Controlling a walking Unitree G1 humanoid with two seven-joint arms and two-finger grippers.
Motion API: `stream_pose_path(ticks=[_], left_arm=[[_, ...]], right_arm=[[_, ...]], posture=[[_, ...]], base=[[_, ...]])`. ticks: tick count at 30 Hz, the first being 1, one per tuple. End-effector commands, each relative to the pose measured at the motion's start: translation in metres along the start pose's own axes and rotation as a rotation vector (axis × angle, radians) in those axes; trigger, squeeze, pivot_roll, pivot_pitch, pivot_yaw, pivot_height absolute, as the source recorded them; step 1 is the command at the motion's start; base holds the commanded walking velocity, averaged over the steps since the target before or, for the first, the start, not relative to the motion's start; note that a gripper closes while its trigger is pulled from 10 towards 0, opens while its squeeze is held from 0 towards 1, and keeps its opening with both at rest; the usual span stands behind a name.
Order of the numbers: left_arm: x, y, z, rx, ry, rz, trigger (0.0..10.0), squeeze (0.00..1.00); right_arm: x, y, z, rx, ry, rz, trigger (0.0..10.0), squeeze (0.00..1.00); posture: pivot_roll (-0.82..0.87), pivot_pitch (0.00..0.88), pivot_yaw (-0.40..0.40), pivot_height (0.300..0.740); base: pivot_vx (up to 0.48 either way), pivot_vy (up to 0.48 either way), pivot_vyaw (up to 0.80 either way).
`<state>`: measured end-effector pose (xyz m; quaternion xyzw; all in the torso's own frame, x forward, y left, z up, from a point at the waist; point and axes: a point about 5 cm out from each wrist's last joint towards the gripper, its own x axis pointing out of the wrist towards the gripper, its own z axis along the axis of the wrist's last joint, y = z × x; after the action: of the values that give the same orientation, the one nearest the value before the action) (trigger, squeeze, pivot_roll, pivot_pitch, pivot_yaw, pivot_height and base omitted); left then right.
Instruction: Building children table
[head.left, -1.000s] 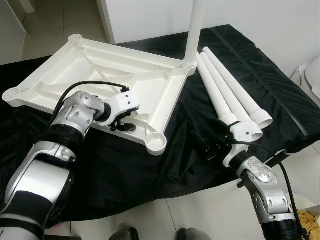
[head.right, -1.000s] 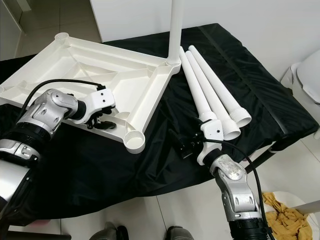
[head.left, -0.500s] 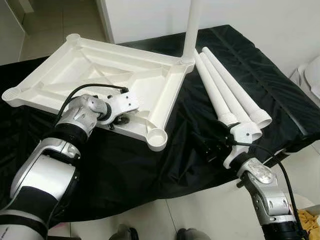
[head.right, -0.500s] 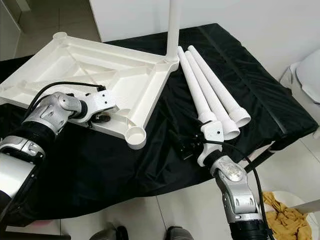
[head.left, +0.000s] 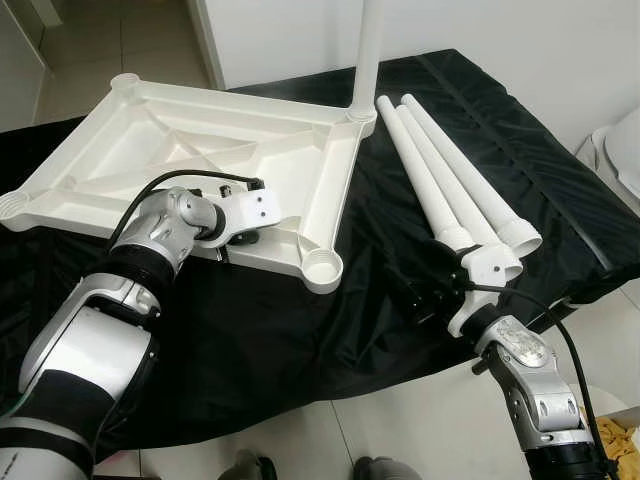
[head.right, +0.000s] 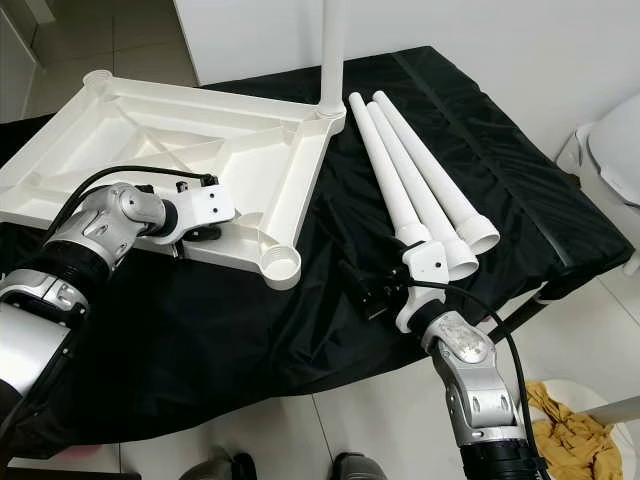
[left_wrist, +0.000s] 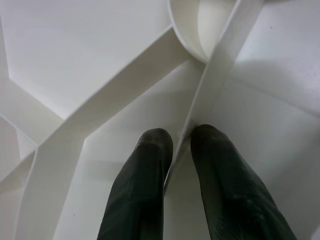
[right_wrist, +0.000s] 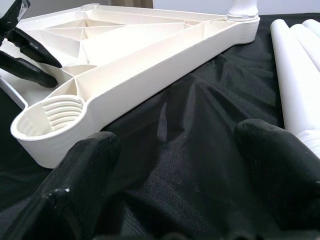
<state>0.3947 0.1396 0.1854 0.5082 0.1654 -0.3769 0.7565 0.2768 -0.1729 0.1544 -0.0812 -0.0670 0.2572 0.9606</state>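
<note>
The white table top (head.left: 200, 150) lies upside down on the black cloth (head.left: 260, 340). One white leg (head.left: 366, 50) stands upright in its far right corner. Three loose legs (head.left: 440, 170) lie side by side to the right. My left gripper (head.left: 237, 243) is at the near edge of the top, shut on a thin rib (left_wrist: 220, 65), with one black finger (left_wrist: 145, 185) on each side. My right gripper (head.left: 415, 295) is held open a little above the cloth by the thick ends of the loose legs. It faces the near corner socket (right_wrist: 50, 117), and only cloth lies between its fingers (right_wrist: 85, 170).
The cloth-covered surface ends just in front of my right gripper, with tiled floor (head.left: 400, 420) below. A white rounded object (head.left: 625, 150) stands at the right edge. A white bin with yellow cloth (head.right: 570, 420) sits on the floor at lower right. A white wall (head.left: 480, 30) stands behind.
The table top has turned a little in my left gripper's hold: its near corner socket went right and the corner with the upright leg went left. My right arm stayed still.
</note>
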Motion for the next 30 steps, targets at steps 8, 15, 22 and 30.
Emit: stream_pose_path(ticks=[8,15,22,30], left_arm=[[0.012,-0.032,-0.016,-0.071,0.004,-0.115,0.0,0.0],[0.013,-0.04,-0.002,-0.068,-0.09,-0.188,0.0,0.0],[0.006,-0.05,0.01,0.007,-0.183,-0.292,0.1,0.0],[0.007,-0.053,0.004,0.059,-0.144,-0.281,10.0,0.0]], right_arm=[[0.001,0.0,0.0,-0.008,0.007,0.001,10.0,0.0],[0.003,0.0,0.0,-0.009,0.003,-0.001,10.0,0.0],[0.005,0.0,0.0,-0.007,-0.003,0.001,10.0,0.0],[0.008,0.0,0.0,-0.007,-0.007,0.001,10.0,0.0]], posture=[[-0.14,0.149,0.082,0.74],[-0.13,0.145,0.082,0.74],[-0.13,0.139,0.086,0.74],[-0.12,0.133,0.084,0.74]], base=[[0.0,0.0,0.0],[0.0,0.0,0.0],[0.0,0.0,0.0],[0.0,0.0,0.0]])
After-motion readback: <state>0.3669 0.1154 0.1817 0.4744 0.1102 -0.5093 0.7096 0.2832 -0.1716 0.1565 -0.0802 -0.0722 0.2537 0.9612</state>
